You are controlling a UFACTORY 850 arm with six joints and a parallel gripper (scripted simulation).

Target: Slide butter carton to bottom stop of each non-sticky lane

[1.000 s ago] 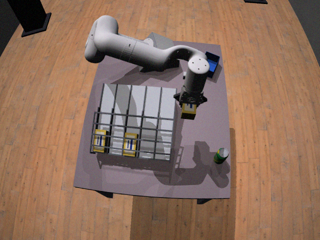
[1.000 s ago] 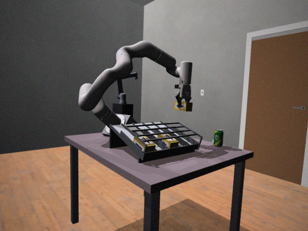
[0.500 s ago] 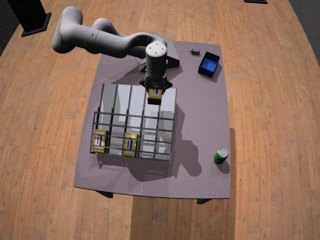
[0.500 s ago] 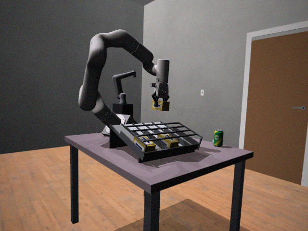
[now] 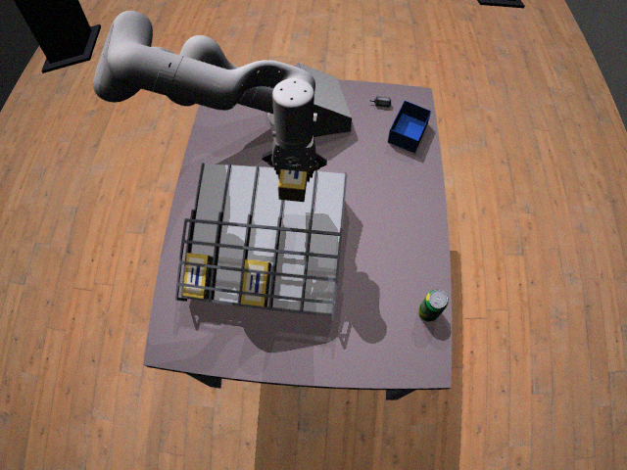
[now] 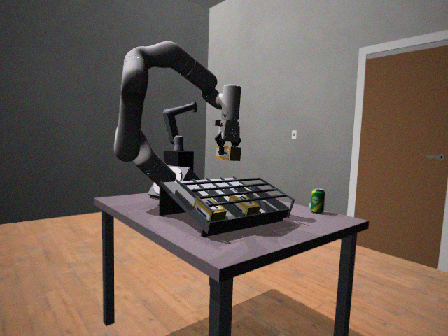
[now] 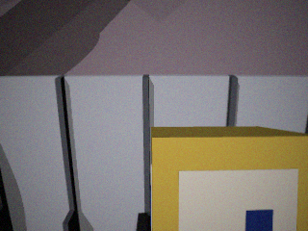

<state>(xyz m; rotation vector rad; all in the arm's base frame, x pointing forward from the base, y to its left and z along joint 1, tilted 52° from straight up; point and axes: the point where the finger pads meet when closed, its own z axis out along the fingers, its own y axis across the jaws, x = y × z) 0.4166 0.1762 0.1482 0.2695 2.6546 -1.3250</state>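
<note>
Going left to right in the top view, I see one butter carton (image 5: 195, 276) (image 6: 210, 209) at the bottom of the leftmost lane and another (image 5: 257, 283) (image 6: 244, 204) low in the middle lane of the sloped shelf (image 5: 330, 202) (image 6: 187, 227). My claw (image 5: 292, 174) (image 6: 228, 147) grips the third carton (image 5: 292, 184) (image 6: 228, 153) (image 7: 166, 183) above the upper end of the fourth lane; releasing off-centre could land it on a divider (image 5: 313, 202) (image 7: 148, 144), and dried spill could stall it.

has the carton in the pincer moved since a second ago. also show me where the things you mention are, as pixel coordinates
Yes: in the top view the held carton (image 5: 292, 187) (image 6: 228, 152) (image 7: 231, 154) went left, from beyond the shelf's (image 5: 346, 202) (image 6: 206, 230) right edge to over its lanes.
</note>
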